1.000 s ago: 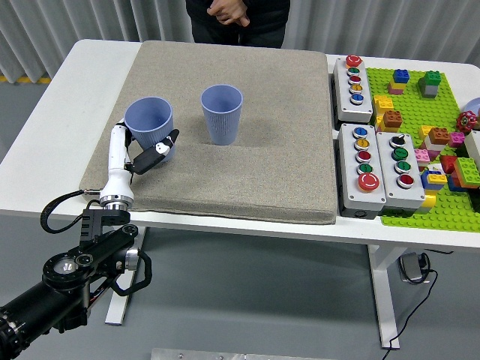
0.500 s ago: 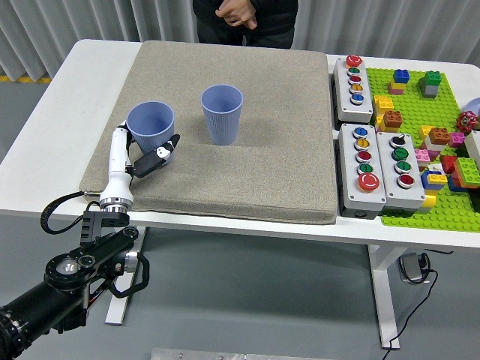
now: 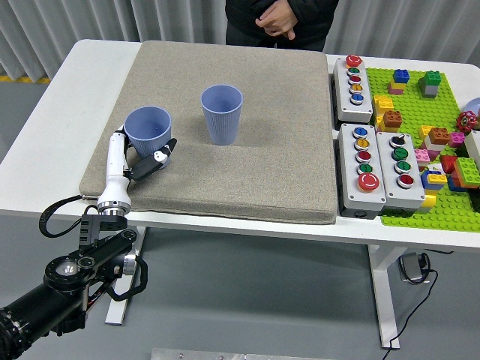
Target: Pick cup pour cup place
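Two ribbed blue cups stand upright on the grey mat (image 3: 247,172). The left cup (image 3: 148,129) is near the mat's left edge and the right cup (image 3: 222,112) is about a cup's width to its right. My left hand (image 3: 141,159) comes in from the lower left. Its white fingers (image 3: 118,146) lie against the left cup's left side and its thumb (image 3: 160,157) is at the cup's lower right, so it grips the cup low down. I cannot see inside either cup well enough to tell the contents. My right arm is out of view.
Three button boxes (image 3: 352,79) (image 3: 363,169) (image 3: 400,166) stand right of the mat. A green baseplate (image 3: 442,112) with several bricks lies at the far right. A person (image 3: 279,19) stands at the far edge with hands clasped.
My left hand and the left cup have shifted slightly towards the near-left edge of the mat. The person has stepped to the right. The right cup has not moved.
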Available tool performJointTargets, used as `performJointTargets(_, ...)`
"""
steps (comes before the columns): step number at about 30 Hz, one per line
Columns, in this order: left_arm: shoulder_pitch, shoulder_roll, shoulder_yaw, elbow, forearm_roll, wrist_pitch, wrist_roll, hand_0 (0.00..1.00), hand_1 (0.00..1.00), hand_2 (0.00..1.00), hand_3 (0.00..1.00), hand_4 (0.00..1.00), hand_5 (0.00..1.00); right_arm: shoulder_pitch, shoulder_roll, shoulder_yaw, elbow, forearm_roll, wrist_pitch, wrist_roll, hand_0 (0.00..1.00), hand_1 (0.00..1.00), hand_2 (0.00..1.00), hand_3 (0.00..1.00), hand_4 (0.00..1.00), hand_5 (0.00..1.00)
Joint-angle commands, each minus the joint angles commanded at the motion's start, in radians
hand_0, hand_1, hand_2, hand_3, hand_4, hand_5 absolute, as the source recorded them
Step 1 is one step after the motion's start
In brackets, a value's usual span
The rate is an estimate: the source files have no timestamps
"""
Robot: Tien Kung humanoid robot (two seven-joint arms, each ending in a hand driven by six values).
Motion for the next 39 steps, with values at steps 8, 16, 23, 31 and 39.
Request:
performJointTargets(8,0.008,0.000,0.004,0.004,-0.004,0.000,-0.005,0.584,0.584,0.609,0.570,0.846,0.315,0.002,0.000,-0.002,0.000,0.003,-0.001,0.000,0.698,0.691,0.631,0.601,0.054,0.364)
performJointTargets(16,0.009,0.002,0.000,0.006,0.010,-0.008,0.003,0.588,0.594,0.621,0.577,0.854,0.321,0.002,0.000,0.000,0.000,0.002,-0.001,0.000,0.698,0.691,0.631,0.600,0.054,0.364)
performJointTargets(23,0.007,0.004,-0.014,0.002,0.033,-0.023,0.013,0.599,0.614,0.669,0.640,0.872,0.346,0.003,0.000,-0.001,0.000,0.003,-0.001,-0.001,0.698,0.691,0.631,0.600,0.053,0.363)
performJointTargets(31,0.007,0.006,-0.021,0.003,0.057,-0.044,0.029,0.647,0.688,0.785,0.773,0.905,0.398,0.004,0.000,-0.002,0.000,0.005,-0.001,-0.001,0.698,0.690,0.631,0.600,0.053,0.364)
performJointTargets(39,0.014,0.006,-0.023,0.004,0.067,-0.052,0.034,0.669,0.694,0.801,0.788,0.903,0.390,0.001,0.001,-0.001,0.001,0.001,-0.001,-0.002,0.698,0.690,0.631,0.600,0.053,0.364)
